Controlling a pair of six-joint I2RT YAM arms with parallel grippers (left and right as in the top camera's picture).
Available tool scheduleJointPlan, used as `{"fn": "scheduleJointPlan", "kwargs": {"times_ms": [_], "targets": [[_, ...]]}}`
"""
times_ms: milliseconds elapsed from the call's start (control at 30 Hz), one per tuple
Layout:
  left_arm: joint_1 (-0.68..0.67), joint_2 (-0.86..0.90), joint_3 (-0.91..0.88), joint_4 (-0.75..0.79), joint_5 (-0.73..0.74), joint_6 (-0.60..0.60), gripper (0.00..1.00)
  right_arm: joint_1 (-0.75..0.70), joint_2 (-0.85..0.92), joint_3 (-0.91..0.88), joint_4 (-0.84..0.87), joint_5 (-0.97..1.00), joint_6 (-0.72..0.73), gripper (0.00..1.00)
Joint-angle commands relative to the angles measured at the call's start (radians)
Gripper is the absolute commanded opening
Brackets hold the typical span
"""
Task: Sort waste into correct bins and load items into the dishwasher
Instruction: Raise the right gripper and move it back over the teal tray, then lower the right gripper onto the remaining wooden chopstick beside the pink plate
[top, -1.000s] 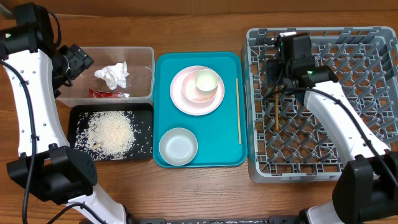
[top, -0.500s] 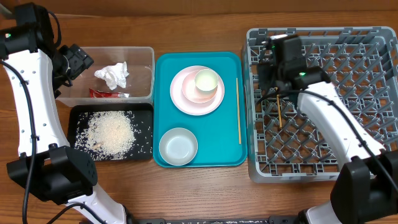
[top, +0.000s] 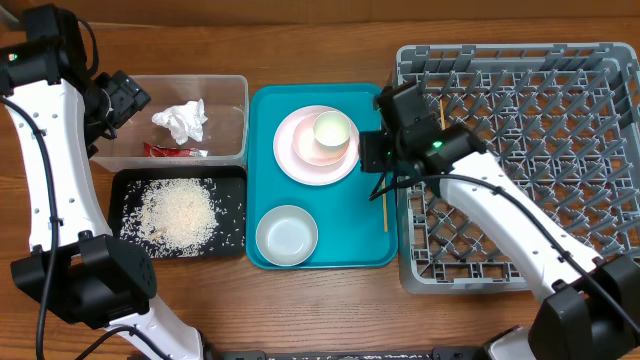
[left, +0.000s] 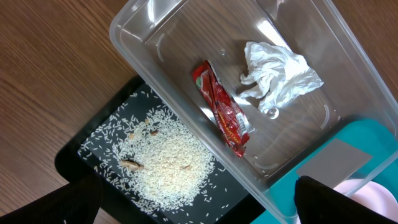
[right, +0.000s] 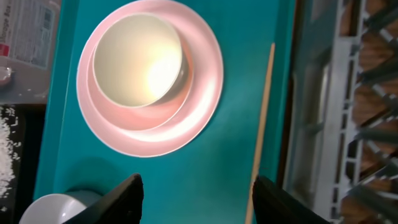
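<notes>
Since leaving rack | right gripper, jaws apart, above chopstick

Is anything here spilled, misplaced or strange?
Nothing is spilled. The rice lies inside the black tray, though a few brown bits sit among it. One wooden chopstick lies alone on the teal tray, at its right edge.

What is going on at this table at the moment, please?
Two robot arms are clearing a meal. The right gripper hangs open and empty over the teal tray, above a chopstick lying beside the pink plate. The left gripper hovers open near the clear tub holding the tissue and red wrapper; rice lies in the black tray.
</notes>
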Motion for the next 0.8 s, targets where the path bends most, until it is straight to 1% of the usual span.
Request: {"fn": "scheduleJointPlan", "kwargs": {"times_ms": [0, 100, 133, 267, 467, 600, 700, 767], "targets": [[-0.004, -0.004, 0.005, 0.001, -0.013, 0.012, 1.00, 0.042, 0.008, -0.017, 0.004, 0.010, 0.085, 0.59], [-0.004, -0.004, 0.005, 0.001, -0.013, 0.012, 1.00, 0.074, 0.015, -0.050, 0.004, 0.055, 0.085, 0.58], [-0.004, -0.004, 0.005, 0.001, -0.013, 0.012, 1.00, 0.085, 0.019, -0.063, 0.003, 0.073, 0.085, 0.55], [-0.004, -0.004, 0.005, 0.001, -0.013, 0.012, 1.00, 0.126, 0.040, -0.098, 0.003, 0.135, 0.085, 0.52], [-0.004, -0.004, 0.005, 0.001, -0.013, 0.012, 1.00, 0.152, 0.077, -0.106, 0.003, 0.191, 0.093, 0.51], [-0.004, -0.004, 0.005, 0.000, -0.013, 0.012, 1.00, 0.153, 0.098, -0.106, 0.003, 0.194, 0.108, 0.51], [-0.004, -0.004, 0.005, 0.000, -0.013, 0.012, 1.00, 0.153, 0.124, -0.106, 0.003, 0.194, 0.111, 0.45], [-0.004, -0.004, 0.005, 0.001, -0.013, 0.012, 1.00, 0.153, 0.142, -0.108, 0.003, 0.194, 0.111, 0.43]]}}
